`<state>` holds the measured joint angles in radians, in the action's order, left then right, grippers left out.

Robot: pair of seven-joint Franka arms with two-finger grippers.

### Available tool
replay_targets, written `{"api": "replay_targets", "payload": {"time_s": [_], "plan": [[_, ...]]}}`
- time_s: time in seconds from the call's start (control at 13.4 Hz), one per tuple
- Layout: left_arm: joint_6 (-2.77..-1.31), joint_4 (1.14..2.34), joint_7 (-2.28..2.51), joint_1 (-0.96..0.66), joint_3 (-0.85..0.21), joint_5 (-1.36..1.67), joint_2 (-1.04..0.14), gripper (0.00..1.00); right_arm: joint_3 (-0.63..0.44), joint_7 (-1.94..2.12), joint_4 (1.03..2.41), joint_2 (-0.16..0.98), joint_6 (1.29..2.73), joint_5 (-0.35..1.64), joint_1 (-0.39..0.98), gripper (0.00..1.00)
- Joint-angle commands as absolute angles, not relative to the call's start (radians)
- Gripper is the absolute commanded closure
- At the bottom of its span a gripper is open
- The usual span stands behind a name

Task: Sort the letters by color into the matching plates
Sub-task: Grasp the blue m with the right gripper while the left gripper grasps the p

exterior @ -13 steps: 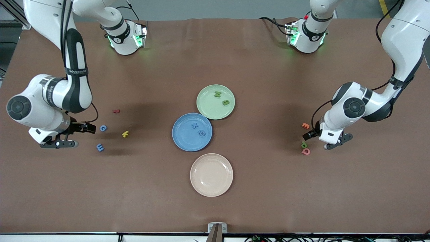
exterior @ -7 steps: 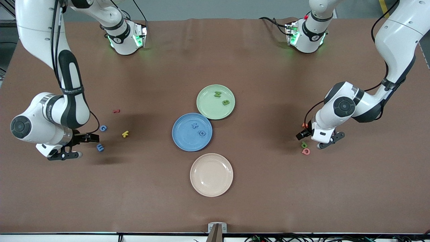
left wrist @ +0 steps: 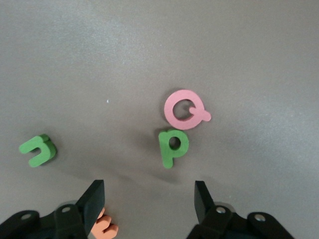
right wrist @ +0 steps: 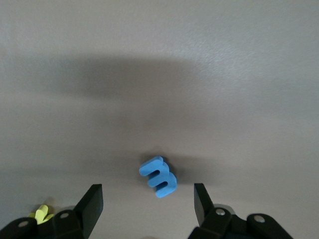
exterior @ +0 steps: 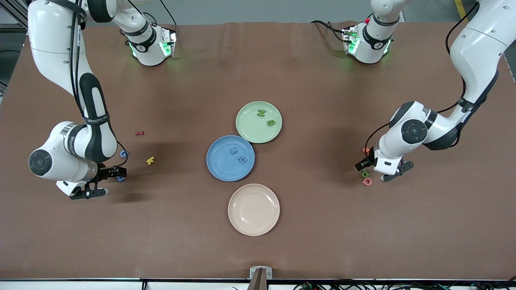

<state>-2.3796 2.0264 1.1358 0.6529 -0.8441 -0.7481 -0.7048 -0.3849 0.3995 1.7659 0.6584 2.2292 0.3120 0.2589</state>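
the brown table (exterior: 322,225) carried three plates near its middle: a pale green plate (exterior: 250,129), a blue plate (exterior: 219,167) touching it on the side nearer the front camera, and a cream plate (exterior: 254,209) nearer still. toward the right arm's end lay a red letter (exterior: 139,133), a yellow k (exterior: 150,160), a blue g (exterior: 124,153) and a blue e (right wrist: 158,177). toward the left arm's end lay a green p (left wrist: 172,146) touching a pink q (left wrist: 184,109), a green letter (left wrist: 37,150) and an orange letter (left wrist: 104,227).

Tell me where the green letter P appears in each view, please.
Front view: the green P lies below the left tool, touching the pink Q.
Left wrist view: the P sits mid-frame.
Right wrist view: not in it.
Shared landmark: the pink Q.
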Motion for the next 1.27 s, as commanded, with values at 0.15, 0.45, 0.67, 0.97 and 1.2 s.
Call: {"api": "replay_targets", "payload": {"time_s": [0.15,0.45,0.67,0.97,1.2], "plan": [[-2.379,1.961,1.154,0.609,-0.796,-0.795,-0.759,0.24,-0.371,0.460,1.750,0.687,2.255,0.330,0.241,0.25],[-2.379,1.934,1.157,0.571,-0.787,-0.792,-0.776,0.26,-0.371,0.466,1.752,0.704,2.267,0.330,0.239,0.26],[-2.379,1.896,1.157,0.525,-0.759,-0.793,-0.799,0.27,-0.371,0.466,1.753,0.709,2.267,0.330,0.239,0.31],[-2.378,1.896,1.149,0.525,-0.750,-0.795,-0.795,0.28,-0.371,0.466,1.753,0.712,2.273,0.330,0.239,0.42],[-2.372,1.896,1.146,0.528,-0.750,-0.796,-0.788,0.28,-0.370,0.466,1.753,0.718,2.276,0.330,0.239,0.49]]}}
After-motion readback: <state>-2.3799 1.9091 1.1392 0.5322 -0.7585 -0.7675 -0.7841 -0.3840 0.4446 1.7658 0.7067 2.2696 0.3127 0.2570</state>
